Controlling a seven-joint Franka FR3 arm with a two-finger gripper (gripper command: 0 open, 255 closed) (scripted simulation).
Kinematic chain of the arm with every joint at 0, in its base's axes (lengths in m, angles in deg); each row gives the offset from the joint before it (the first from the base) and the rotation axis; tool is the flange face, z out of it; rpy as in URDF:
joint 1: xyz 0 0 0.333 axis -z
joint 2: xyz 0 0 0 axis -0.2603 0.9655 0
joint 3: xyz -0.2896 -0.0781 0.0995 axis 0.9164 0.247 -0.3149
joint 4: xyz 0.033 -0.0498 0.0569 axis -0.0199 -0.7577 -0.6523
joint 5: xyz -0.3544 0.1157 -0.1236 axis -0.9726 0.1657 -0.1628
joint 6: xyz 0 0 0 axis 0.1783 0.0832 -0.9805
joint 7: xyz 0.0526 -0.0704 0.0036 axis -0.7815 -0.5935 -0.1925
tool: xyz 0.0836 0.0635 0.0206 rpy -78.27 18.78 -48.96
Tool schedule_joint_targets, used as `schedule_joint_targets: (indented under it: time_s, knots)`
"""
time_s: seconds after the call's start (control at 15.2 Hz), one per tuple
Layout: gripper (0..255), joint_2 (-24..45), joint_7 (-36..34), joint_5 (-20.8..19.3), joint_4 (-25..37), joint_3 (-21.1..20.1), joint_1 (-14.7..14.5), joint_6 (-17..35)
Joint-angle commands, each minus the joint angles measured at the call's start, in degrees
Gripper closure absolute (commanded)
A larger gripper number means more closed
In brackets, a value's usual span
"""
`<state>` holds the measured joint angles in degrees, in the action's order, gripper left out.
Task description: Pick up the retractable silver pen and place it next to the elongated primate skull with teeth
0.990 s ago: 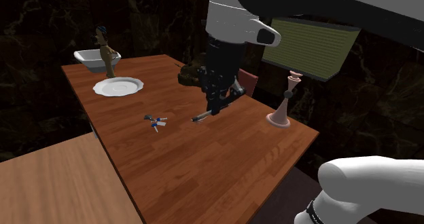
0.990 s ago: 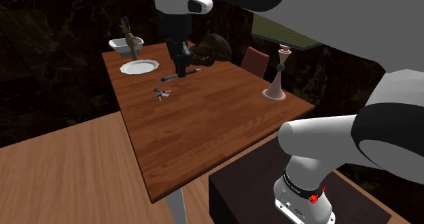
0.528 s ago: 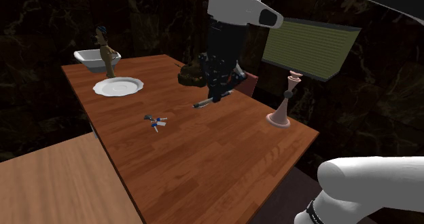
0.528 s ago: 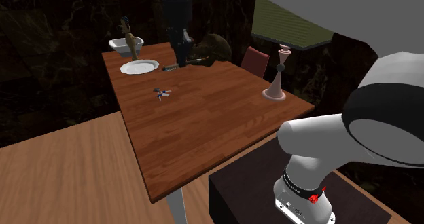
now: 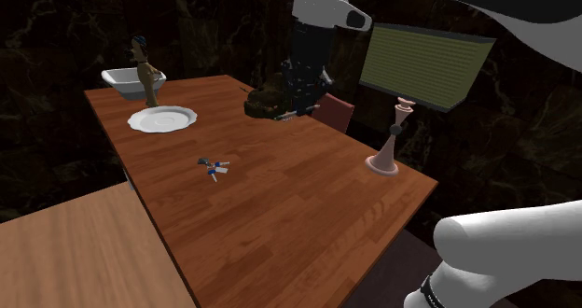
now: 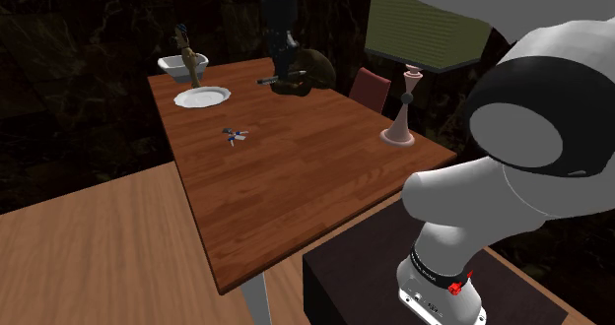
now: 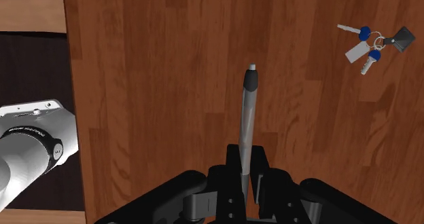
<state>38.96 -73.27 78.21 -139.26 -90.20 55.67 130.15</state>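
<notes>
Nearest in the shoulder view is the white arm's base, and from it the wooden table (image 5: 280, 222) runs away toward the far wall. On the table's nearer half lies one bunch of keys (image 5: 214, 168), loose and well apart from everything else. To the shoulder view's right stands one lamp (image 5: 384, 152) with a pale pink stem under a ribbed green shade. It is upright and near the table's edge.

Farther on, to the shoulder view's left, one white plate (image 5: 162, 119) sits flat on the wood.

Level with it but more central, the gripper (image 5: 298, 105) hangs above the table with its jaws clamped on the single silver pen (image 5: 287, 116). The wrist view shows the fingers (image 7: 272, 182) pinching the pen (image 7: 248, 121) near its middle. The barrel juts forward between them, over bare wood and clear of the tabletop. I judge that a grip near the middle leaves both ends of the barrel free to be laid down flat, and that the height keeps the tip from dragging.

Just beyond the gripper rests the one dark, elongated skull (image 5: 264, 101), and the pen hovers close beside it, so the release looks close. One red panel (image 5: 336, 113), perhaps a chair back, stands to the right of the skull.

Farthest off, at the far left corner, one white bowl (image 5: 126, 77) and one brown figurine (image 5: 145, 73) stand together.
</notes>
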Motion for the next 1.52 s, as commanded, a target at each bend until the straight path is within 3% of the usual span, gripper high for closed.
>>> schedule_joint_targets:
  time_s: [0.0,0.53,0.92,1.19,1.45]
  knots:
    - [255,2.5,1.4,-1.6,0.9,-0.3,1.7,1.0]
    - [255,15.6,4.2,-10.0,8.0,-4.2,9.1,4.1]
    - [255,30.1,2.2,-21.3,16.9,-9.7,12.5,4.5]
    - [255,42.1,-0.3,-31.7,25.6,-11.1,9.6,2.3]
    - [255,53.4,-0.8,-41.1,37.6,-8.9,2.7,-2.2]
